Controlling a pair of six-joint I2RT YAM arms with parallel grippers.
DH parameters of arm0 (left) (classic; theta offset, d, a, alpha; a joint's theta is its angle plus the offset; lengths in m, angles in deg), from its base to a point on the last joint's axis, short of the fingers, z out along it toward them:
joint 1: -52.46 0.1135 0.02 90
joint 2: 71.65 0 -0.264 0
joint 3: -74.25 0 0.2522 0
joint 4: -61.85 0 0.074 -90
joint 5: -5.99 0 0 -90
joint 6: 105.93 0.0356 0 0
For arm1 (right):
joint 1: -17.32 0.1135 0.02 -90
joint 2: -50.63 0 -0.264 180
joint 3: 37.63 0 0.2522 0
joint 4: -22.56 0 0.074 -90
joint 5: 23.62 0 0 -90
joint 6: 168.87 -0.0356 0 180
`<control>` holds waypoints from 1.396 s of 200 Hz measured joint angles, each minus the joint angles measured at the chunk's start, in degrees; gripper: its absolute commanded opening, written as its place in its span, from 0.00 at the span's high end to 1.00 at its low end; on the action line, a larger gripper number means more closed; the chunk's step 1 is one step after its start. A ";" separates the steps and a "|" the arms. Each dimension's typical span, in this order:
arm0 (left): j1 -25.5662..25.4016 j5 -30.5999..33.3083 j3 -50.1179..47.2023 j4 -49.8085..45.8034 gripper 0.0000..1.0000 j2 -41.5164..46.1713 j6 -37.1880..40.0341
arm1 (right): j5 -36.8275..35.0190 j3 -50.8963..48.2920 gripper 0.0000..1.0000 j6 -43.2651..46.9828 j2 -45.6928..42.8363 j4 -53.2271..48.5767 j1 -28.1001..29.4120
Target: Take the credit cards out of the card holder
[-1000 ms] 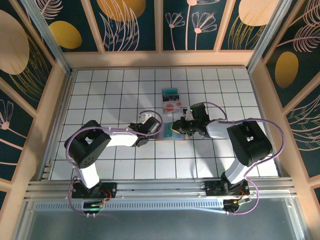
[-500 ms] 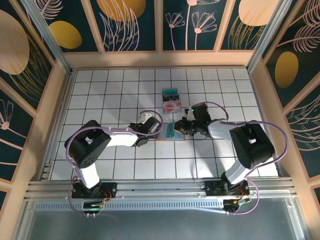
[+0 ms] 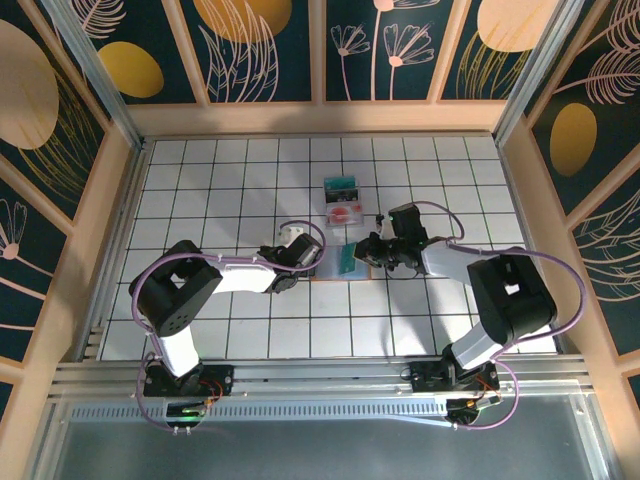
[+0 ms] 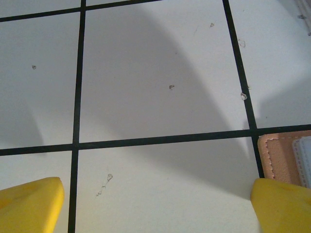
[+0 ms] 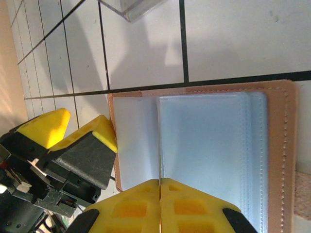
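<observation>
Lying open on the tabletop (image 3: 200, 200) between the arms, the card holder (image 5: 284, 145) seems braced by the left gripper (image 4: 155, 204), fingers (image 4: 29, 204) spread wide at its left edge. The fingers of the right gripper (image 5: 160, 194) pinch together on an inner sleeve (image 5: 204, 145), likely to expose a card. A clear plastic box rests just on its far side.

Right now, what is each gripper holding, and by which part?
Right gripper: shut on a sleeve of the holder, at its free edge. Left gripper: open, holding nothing.
</observation>
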 measured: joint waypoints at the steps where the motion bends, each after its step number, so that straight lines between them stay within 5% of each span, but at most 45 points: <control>1: 0.00 0.00 0.00 0.00 0.01 0.00 0.00 | -0.04 0.00 0.92 0.04 -0.04 -0.07 -0.04; 121: 0.07 0.96 0.96 -3.65 0.01 1.07 0.07 | -3.56 0.24 0.95 2.99 -7.50 -5.42 -3.41; 199: 1.16 2.27 1.40 -5.42 0.01 12.46 0.72 | -6.25 -0.24 0.98 2.95 -13.16 -5.25 -5.18; 279: 7.45 -12.33 -1.07 6.34 0.01 22.12 0.42 | -6.69 -5.44 1.00 1.62 -21.38 3.76 -5.20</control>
